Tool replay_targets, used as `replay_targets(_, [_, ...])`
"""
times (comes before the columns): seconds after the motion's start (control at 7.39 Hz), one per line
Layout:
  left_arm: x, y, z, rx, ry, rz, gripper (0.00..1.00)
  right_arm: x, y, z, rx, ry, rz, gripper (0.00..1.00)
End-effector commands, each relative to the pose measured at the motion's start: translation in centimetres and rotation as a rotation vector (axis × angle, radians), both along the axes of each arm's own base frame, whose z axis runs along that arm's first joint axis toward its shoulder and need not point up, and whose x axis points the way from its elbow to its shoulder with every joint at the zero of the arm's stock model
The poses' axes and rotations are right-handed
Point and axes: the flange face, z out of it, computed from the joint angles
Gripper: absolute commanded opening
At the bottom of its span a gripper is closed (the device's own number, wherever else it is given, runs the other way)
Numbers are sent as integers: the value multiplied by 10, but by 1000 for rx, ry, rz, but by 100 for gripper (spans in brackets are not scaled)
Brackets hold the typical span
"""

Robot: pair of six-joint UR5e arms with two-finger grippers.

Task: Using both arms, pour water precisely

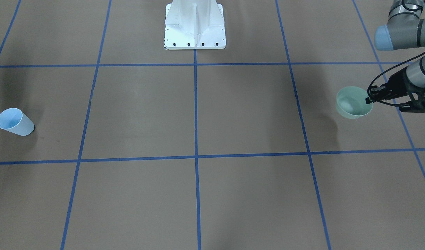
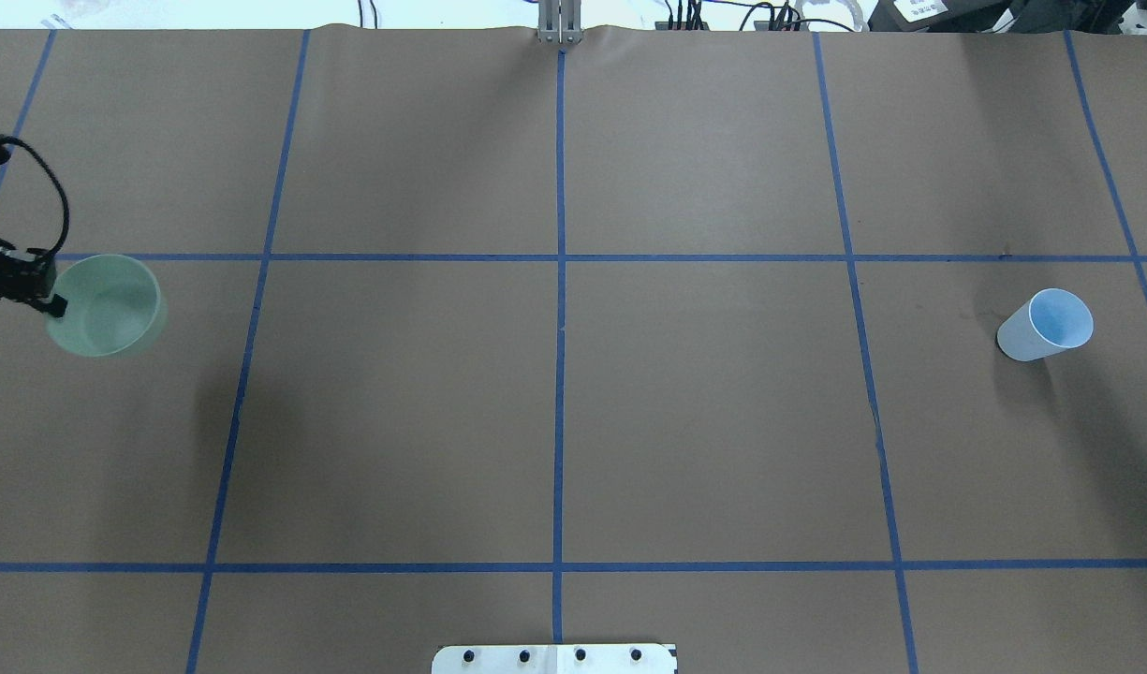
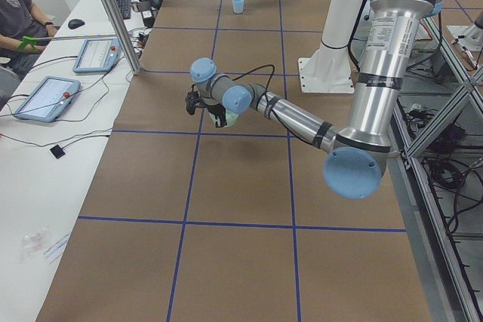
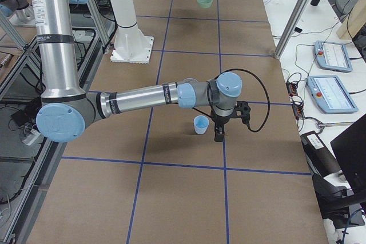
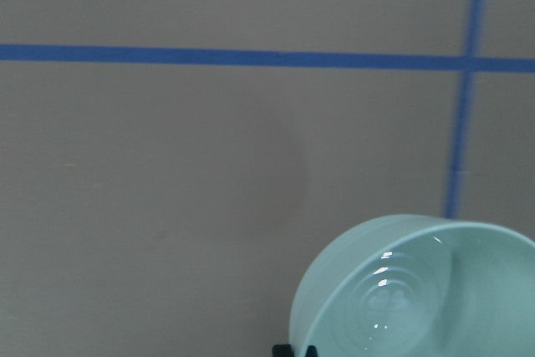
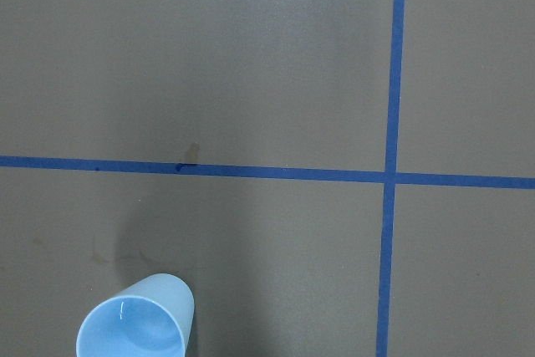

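My left gripper (image 1: 370, 99) (image 2: 51, 301) is shut on the rim of a pale green cup (image 1: 354, 102) (image 2: 105, 304) and holds it upright above the table at its left end. In the left wrist view only a few glints show inside the green cup (image 5: 334, 290). A light blue cup (image 1: 14, 121) (image 2: 1046, 325) (image 6: 138, 328) stands on the table at the right end. The right gripper (image 4: 219, 135) shows only in the exterior left and right views, pointing down just beside the blue cup (image 4: 201, 124); I cannot tell if it is open or shut.
The white bolted pedestal (image 1: 195, 27) (image 2: 554, 658) stands at the robot's side of the table. Blue tape lines divide the brown surface into squares. A side table holds tablets (image 3: 45, 96), with a person (image 3: 15, 13) seated there. A metal post (image 3: 113, 13) rises at that edge.
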Motion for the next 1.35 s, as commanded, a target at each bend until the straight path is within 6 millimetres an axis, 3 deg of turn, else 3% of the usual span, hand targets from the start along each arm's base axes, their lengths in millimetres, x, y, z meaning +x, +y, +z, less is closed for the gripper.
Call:
replay_targets(0.0, [146, 25, -128, -69, 19, -21, 0, 0, 3, 0, 1, -1, -1, 99])
replay_targets(0.27, [222, 4, -187, -108, 15, -24, 0, 0, 1, 6, 33, -2, 0, 99])
replay_targets(0.41, [250, -1, -200, -103, -11, -42, 0, -1, 1, 4, 40, -5, 0, 99])
replay_targets(0.81, [282, 14, -186, -115, -43, -9, 0, -1, 1, 4, 39, -6, 1, 99])
replay_targets(1.22, [301, 9, -187, -101, -22, -1, 0, -1, 1, 6, 37, -4, 0, 99])
